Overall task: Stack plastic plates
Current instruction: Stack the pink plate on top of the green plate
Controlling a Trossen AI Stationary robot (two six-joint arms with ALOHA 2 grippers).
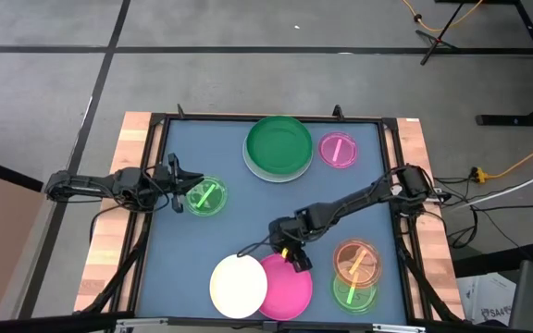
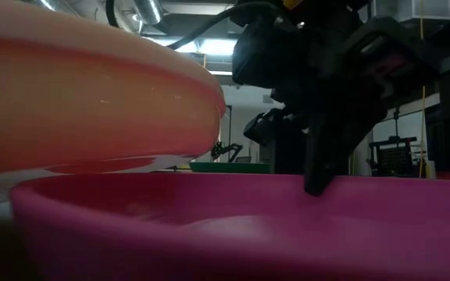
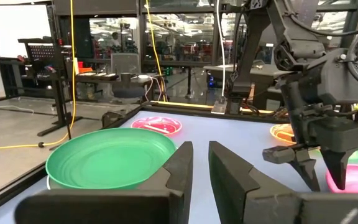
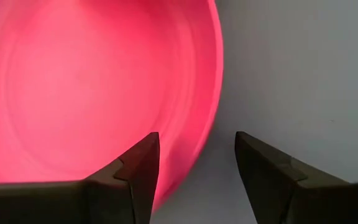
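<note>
Two large plates at the table's near edge: cream plate (image 1: 238, 286) overlapping hot pink plate (image 1: 290, 287) | right end effector (image 1: 291, 258) fingers apart, straddling the pink plate's far rim | left end effector (image 1: 179, 181) near left edge, fingers slightly apart, beside small green plate (image 1: 204, 196) | green plate (image 1: 278, 145) stacked on pale plate (image 1: 253, 166) at far edge | no writing legible

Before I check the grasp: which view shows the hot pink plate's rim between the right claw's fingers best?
The right wrist view: the hot pink plate rim runs between the open right claw. High view shows its position; low view one finger at its far rim; left wrist view a sliver.
</note>
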